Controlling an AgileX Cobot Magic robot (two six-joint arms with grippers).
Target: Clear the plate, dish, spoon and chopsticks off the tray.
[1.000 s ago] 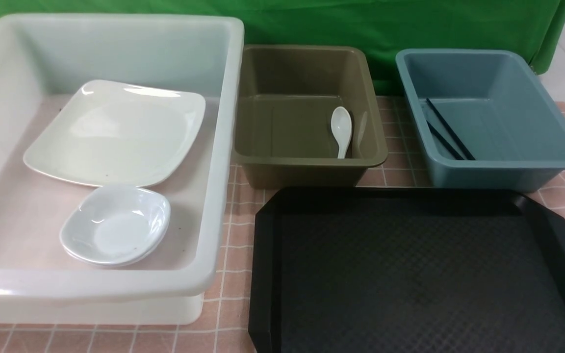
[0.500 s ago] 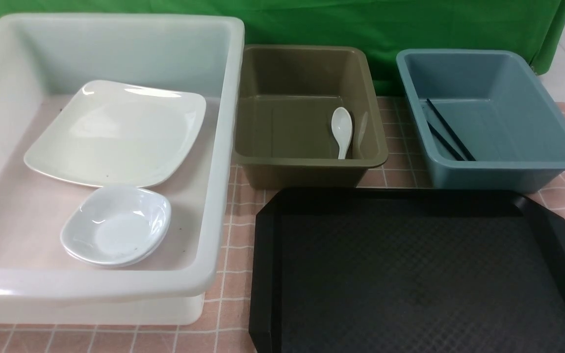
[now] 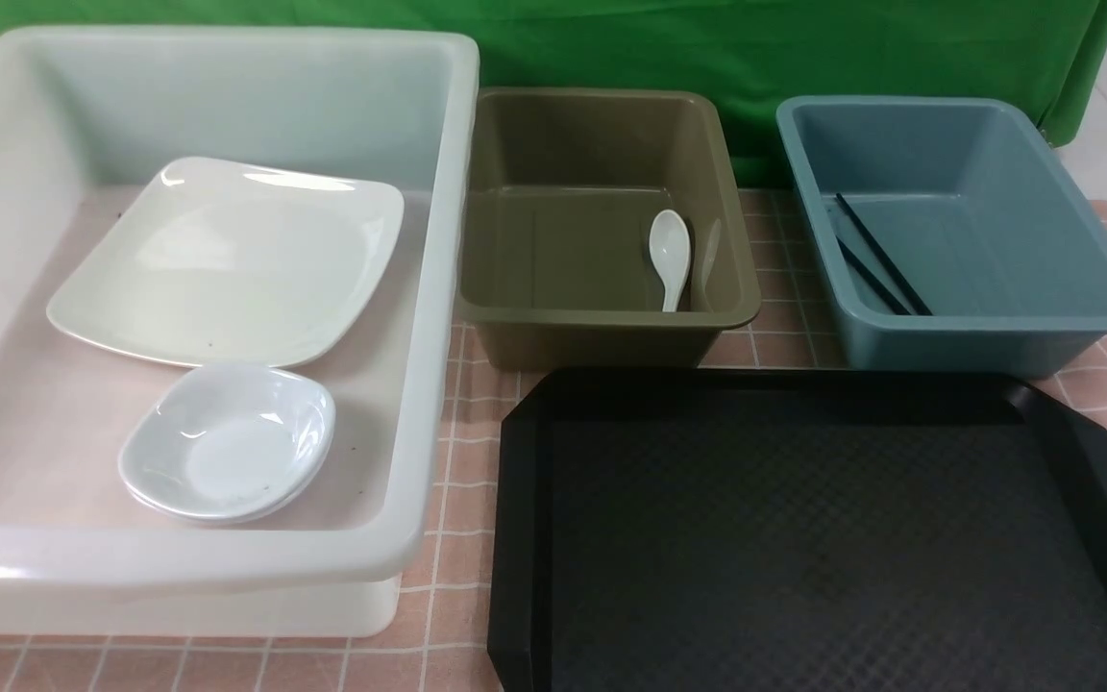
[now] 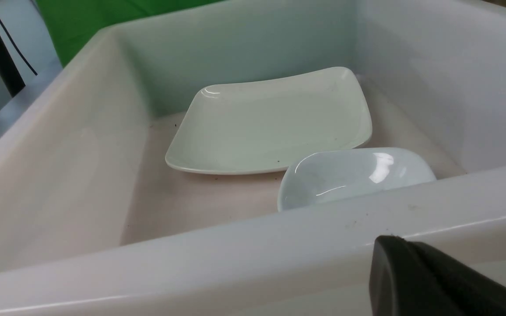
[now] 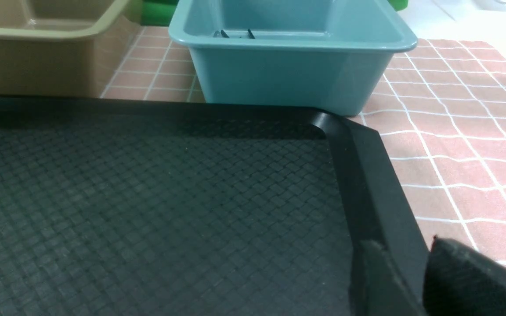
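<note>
Left wrist view shows the left tool [image 4: 446, 281] closed and empty outside the white bin [image 3: 438, 288], where the plate [image 3: 227, 259] and dish [image 3: 227, 442] lie; the right tool [image 5: 437, 281] hovers by the tray [image 3: 1092, 461] rim, its state unclear. The spoon [image 3: 669, 252] rests in the olive bin [image 3: 611, 327], the chopsticks [image 3: 875, 255] in the blue bin [image 3: 986, 336]. The tray looks bare on the tiled worktop [image 3: 457, 461], so clearing appears finished; nothing obstructs.

A pink checked tablecloth [image 3: 453, 461] carries the white bin [image 3: 227, 586], olive bin [image 3: 602, 341], blue bin [image 3: 947, 346] and black tray [image 3: 515, 538].
</note>
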